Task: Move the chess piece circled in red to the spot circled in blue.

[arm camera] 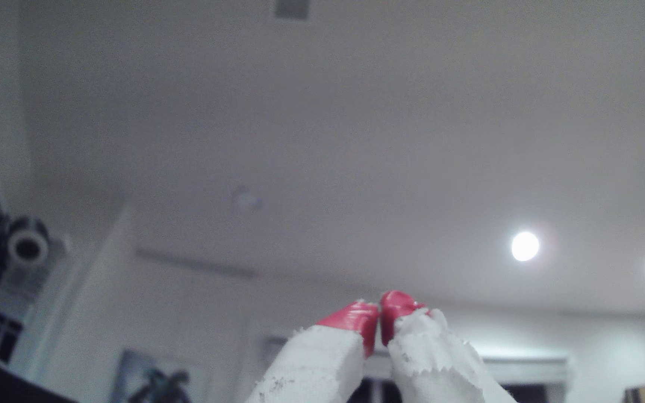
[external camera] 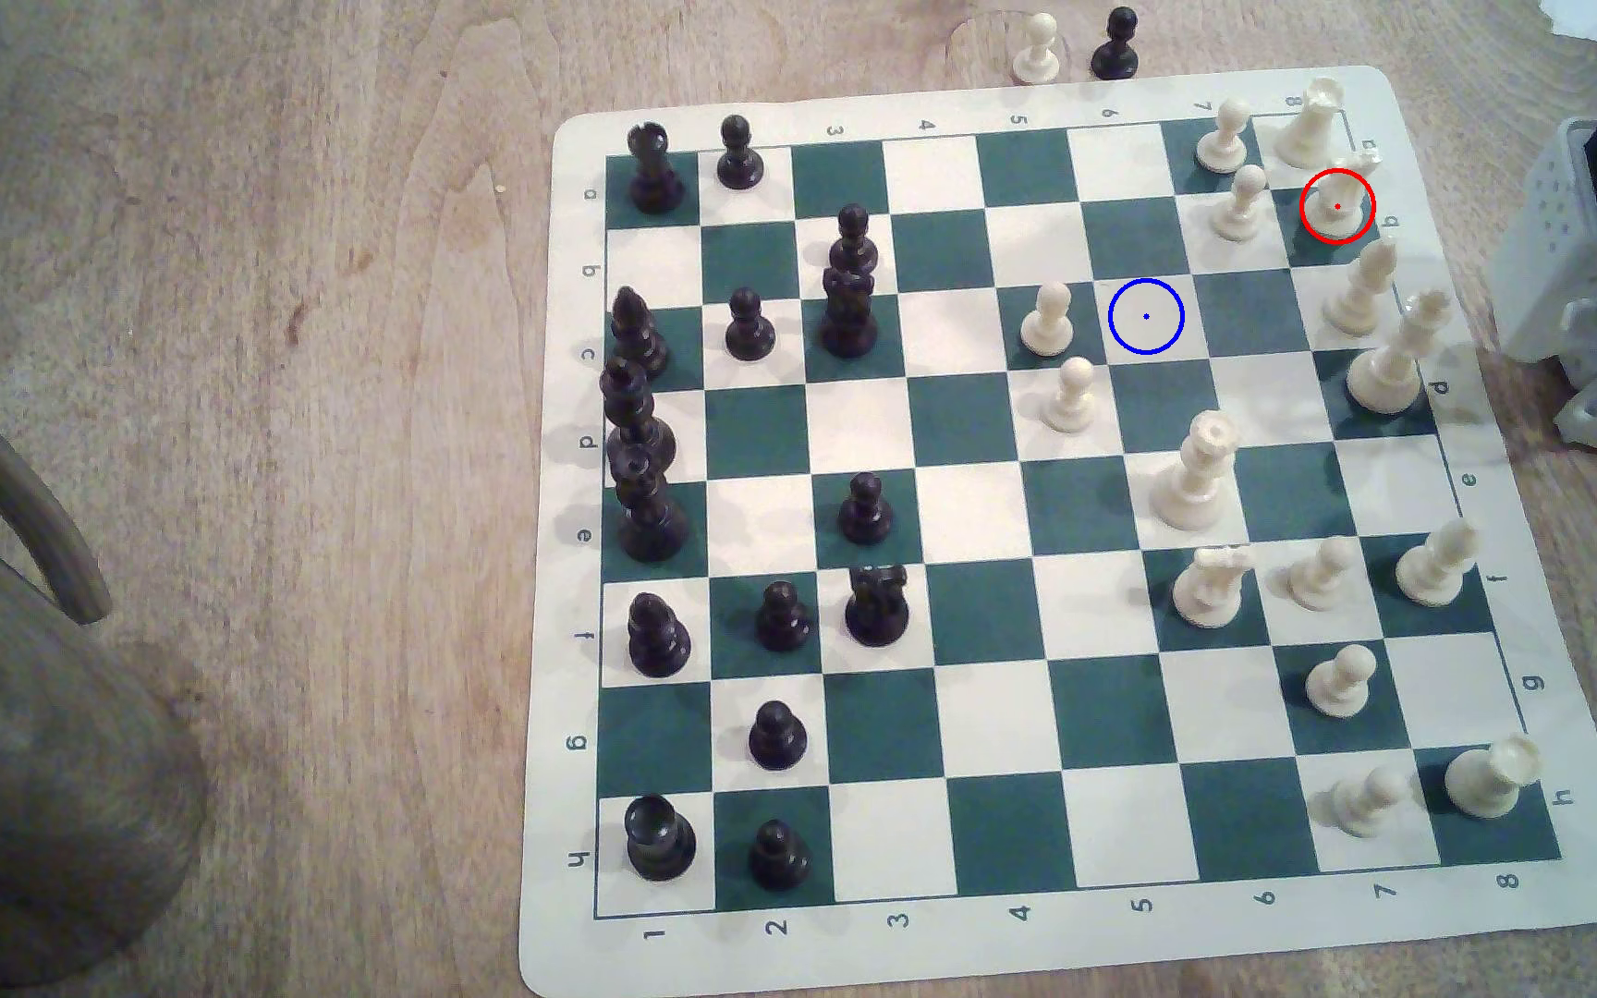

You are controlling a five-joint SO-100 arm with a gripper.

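Observation:
The cream-white knight (external camera: 1337, 200) stands inside the red ring on a dark green square, in the board's far corner at the exterior view's right. The blue-ringed cream square (external camera: 1146, 316) lies bare two files toward the exterior view's left and one row nearer. In the wrist view my gripper (arm camera: 379, 312) points up at the ceiling, its red-tipped white fingers (arm camera: 356, 319) pressed together with nothing between them. The arm's white base (external camera: 1587, 249) sits just off the board's right edge, close to the knight.
Cream pawns (external camera: 1239, 203), a cream rook (external camera: 1308, 120) and a bishop (external camera: 1361, 288) crowd the knight. Two cream pawns (external camera: 1048, 320) (external camera: 1070, 393) stand left of the blue ring. Black pieces fill the board's left side. A brown rounded object (external camera: 36, 691) sits at far left.

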